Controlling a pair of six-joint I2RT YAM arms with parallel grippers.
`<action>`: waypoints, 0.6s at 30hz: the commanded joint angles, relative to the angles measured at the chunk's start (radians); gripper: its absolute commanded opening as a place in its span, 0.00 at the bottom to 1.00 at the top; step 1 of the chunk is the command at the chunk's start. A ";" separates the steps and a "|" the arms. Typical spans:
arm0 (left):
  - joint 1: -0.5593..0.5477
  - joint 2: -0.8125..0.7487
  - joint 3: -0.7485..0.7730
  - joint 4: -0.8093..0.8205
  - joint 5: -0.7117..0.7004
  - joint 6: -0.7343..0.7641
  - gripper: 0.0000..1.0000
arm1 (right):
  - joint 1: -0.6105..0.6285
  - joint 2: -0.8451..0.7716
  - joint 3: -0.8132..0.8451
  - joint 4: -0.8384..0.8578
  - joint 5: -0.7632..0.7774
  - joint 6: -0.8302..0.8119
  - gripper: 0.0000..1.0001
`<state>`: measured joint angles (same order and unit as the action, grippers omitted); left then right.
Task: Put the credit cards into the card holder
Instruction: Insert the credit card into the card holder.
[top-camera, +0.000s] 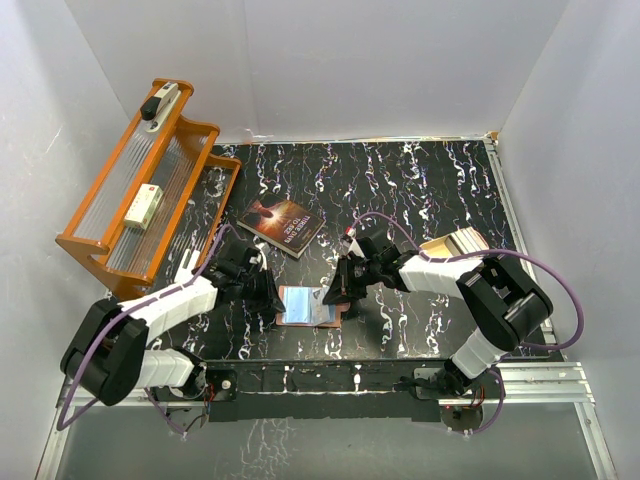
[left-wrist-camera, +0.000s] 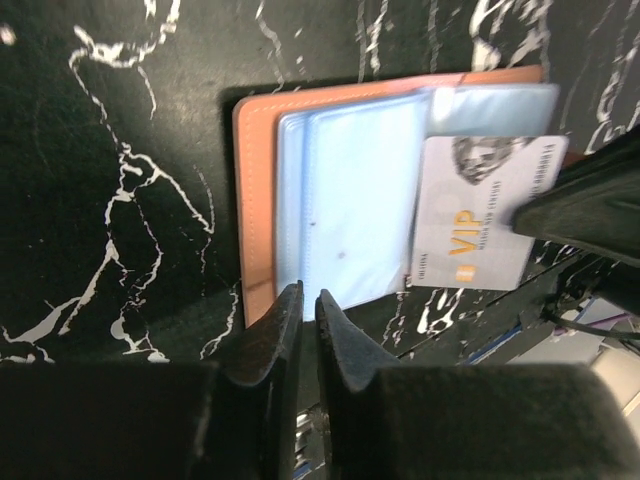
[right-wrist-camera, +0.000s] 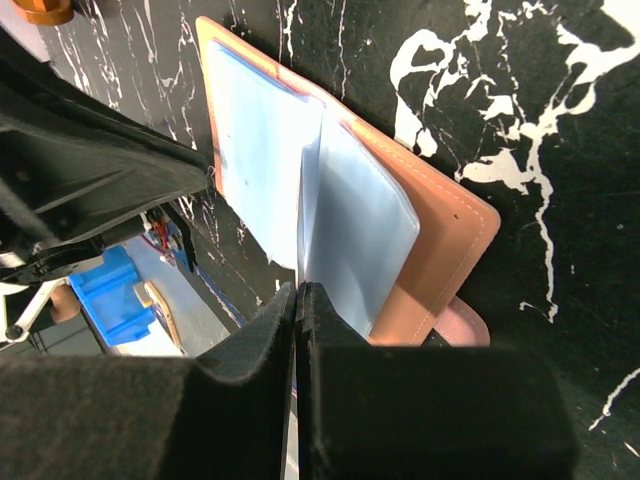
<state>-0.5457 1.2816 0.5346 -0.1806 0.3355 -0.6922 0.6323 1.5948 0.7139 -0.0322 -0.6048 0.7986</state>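
Note:
The card holder lies open on the black marbled table, brown leather with clear plastic sleeves. My right gripper is shut on a pale grey-white credit card marked VIP. It holds the card by its outer edge at the holder's right side, over a sleeve's edge. In the right wrist view the card shows edge-on, rising from the closed jaws. My left gripper is almost fully closed, its tips at the left end of the holder. No second card shows.
A dark paperback book lies behind the holder. An orange slatted rack stands at the back left. A beige tin sits at the right, beside the right arm. The table's front edge runs just below the holder.

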 joint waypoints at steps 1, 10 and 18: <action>-0.002 -0.060 0.089 -0.108 -0.051 0.026 0.11 | -0.001 -0.033 0.044 0.003 0.013 -0.016 0.00; -0.003 0.001 0.068 -0.082 -0.085 0.064 0.12 | -0.002 0.038 0.037 0.103 -0.032 0.029 0.00; -0.003 0.017 0.029 -0.068 -0.087 0.070 0.06 | -0.004 0.080 0.026 0.124 -0.031 0.016 0.00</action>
<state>-0.5457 1.3094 0.5816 -0.2417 0.2550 -0.6376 0.6319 1.6630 0.7185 0.0330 -0.6334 0.8185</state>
